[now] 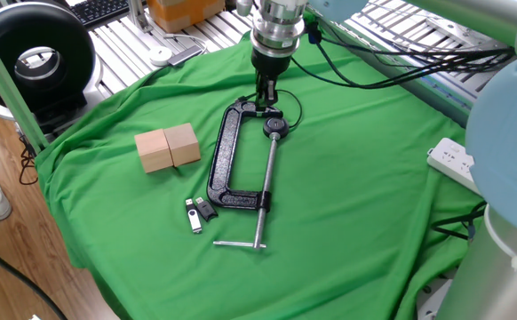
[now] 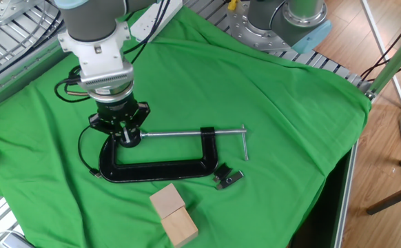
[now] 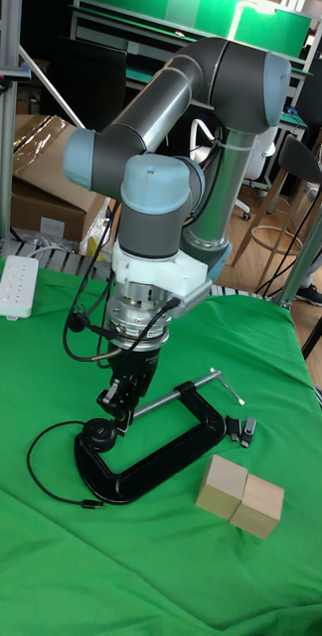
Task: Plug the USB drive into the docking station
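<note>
**A robotics lab bench**

This looks like a robotics lab or workshop. A green cloth (image 2: 269, 103) is draped over a slatted aluminium-profile table (image 1: 125, 40). The grey-and-blue robot base (image 2: 286, 21) stands at its edge, near a white power strip (image 3: 12, 286), a black keyboard (image 1: 99, 9), cardboard boxes (image 3: 22, 194) and green workbenches (image 3: 270, 30) behind.

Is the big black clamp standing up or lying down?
Lying down. The clamp rests flat on the green cloth, its screw rod stretched along the cloth.
</note>
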Action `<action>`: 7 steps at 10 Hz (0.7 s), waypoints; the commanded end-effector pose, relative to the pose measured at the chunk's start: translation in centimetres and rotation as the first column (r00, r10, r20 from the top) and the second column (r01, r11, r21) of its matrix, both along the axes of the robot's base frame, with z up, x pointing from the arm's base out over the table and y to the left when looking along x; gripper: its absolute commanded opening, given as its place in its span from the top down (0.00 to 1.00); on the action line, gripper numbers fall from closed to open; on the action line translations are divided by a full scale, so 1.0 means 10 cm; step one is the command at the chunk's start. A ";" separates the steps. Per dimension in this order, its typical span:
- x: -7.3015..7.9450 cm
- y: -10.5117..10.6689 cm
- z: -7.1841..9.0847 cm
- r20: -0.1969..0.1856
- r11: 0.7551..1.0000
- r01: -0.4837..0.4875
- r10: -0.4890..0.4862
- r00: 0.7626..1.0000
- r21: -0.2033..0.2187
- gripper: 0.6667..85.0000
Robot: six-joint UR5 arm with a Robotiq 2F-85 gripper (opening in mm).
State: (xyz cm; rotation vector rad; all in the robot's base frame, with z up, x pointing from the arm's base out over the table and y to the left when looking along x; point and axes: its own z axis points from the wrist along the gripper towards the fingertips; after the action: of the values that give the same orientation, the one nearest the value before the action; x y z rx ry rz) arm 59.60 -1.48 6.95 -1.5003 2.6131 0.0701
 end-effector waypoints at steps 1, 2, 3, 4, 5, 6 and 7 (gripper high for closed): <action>0.00 0.01 0.01 0.006 0.997 -0.073 0.073 0.997 -0.001 0.99; 0.01 -0.03 0.01 0.010 0.998 -0.059 0.059 0.998 -0.014 0.99; 0.01 -0.11 0.01 0.011 0.999 -0.030 0.030 0.999 -0.045 0.99; 0.01 -0.26 0.01 0.011 0.995 0.045 -0.044 0.999 -0.094 0.99; -0.04 -0.33 0.01 -0.006 0.989 0.098 -0.099 0.995 -0.113 0.99; -0.05 -0.35 0.01 -0.005 0.986 0.117 -0.119 0.993 -0.115 0.99; -0.05 -0.36 0.01 0.002 0.990 0.077 -0.077 0.997 -0.115 0.99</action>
State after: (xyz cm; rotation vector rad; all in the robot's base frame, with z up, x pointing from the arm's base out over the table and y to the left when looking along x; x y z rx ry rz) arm 59.27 -4.07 6.89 -1.4711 2.6874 -0.0528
